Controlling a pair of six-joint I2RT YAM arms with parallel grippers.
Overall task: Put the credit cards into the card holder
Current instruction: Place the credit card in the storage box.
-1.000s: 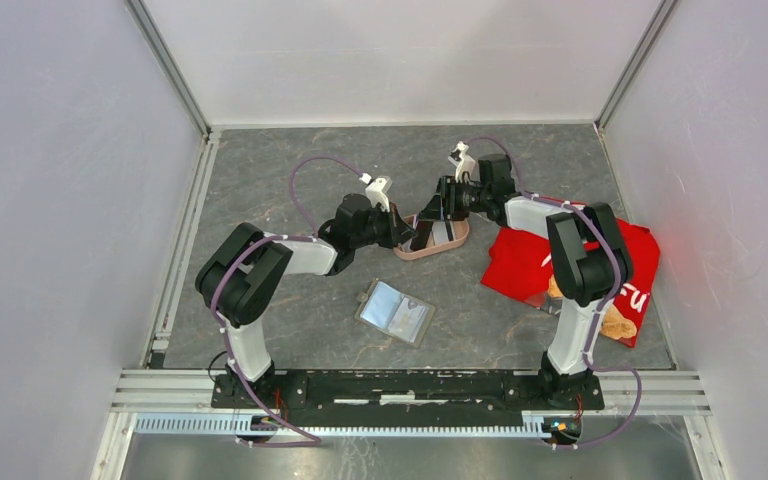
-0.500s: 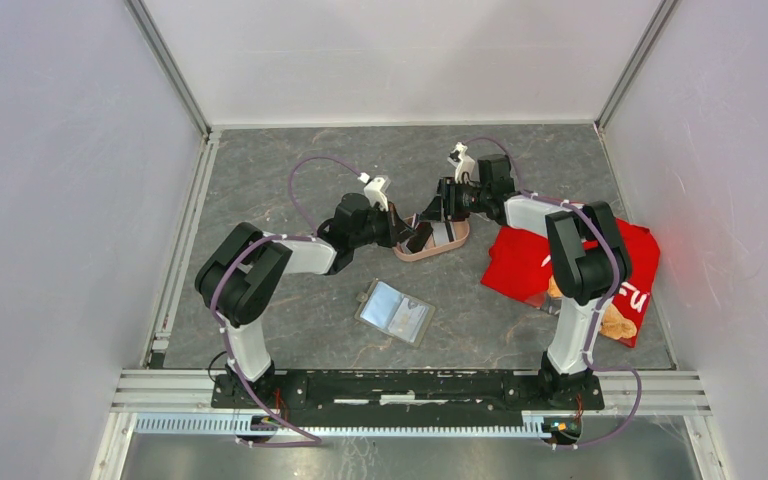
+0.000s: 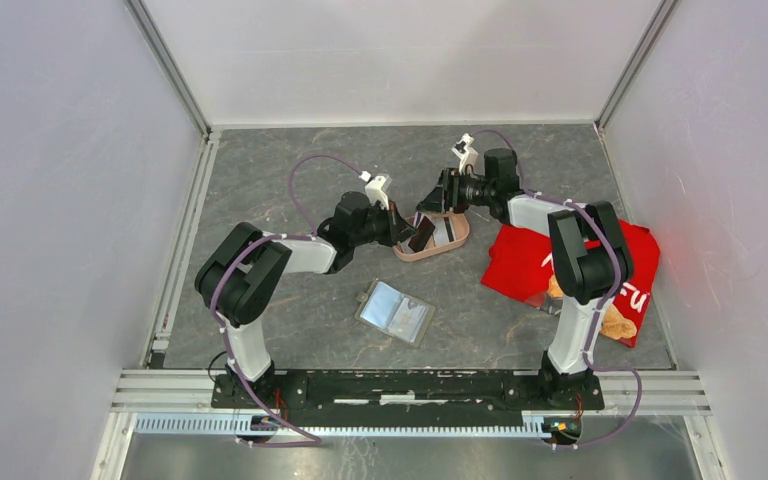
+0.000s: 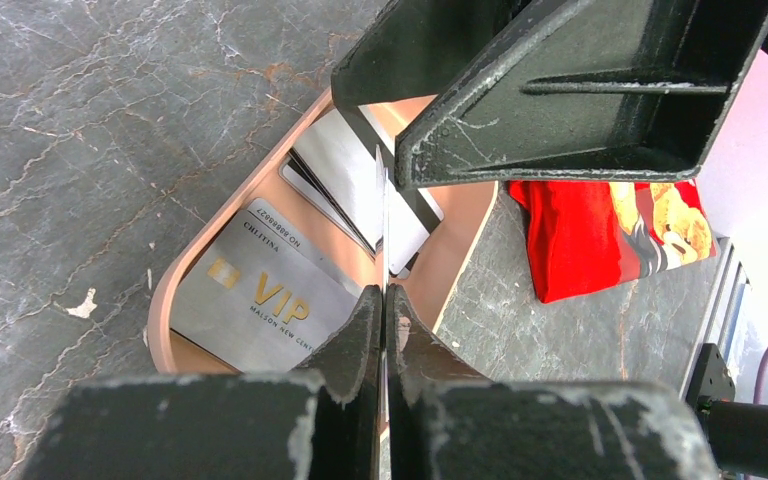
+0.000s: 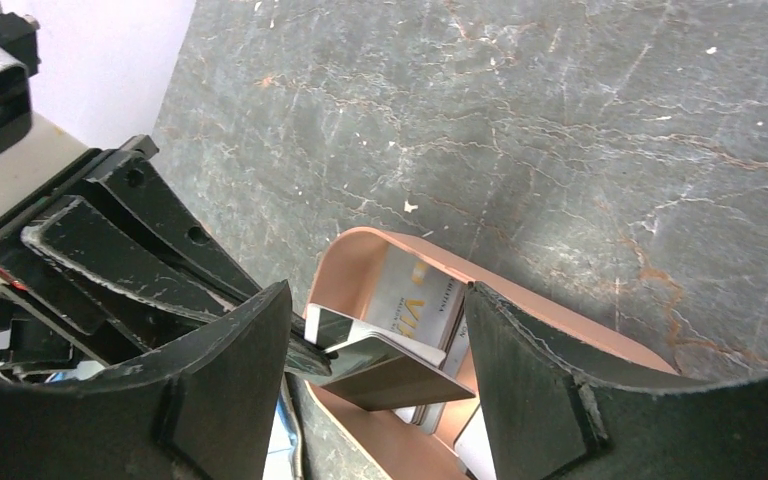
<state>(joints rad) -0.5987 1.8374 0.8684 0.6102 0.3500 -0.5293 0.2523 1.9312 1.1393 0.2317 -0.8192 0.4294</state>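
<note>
My left claw pinches a card edge-on over the tray, with the holder at lower centre, nearer it than my right claw.

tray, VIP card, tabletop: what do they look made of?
Tray: probably moulded plastic, matte pink, with a smooth rounded rim and no visible seams.
VIP card: silvery brushed sheen with gold print. Likely plastic with a metallic finish, though real metal can't be ruled out.
Tabletop: dark grey marble pattern with pale veins and a dull finish. Could be stone or a printed laminate.
</note>
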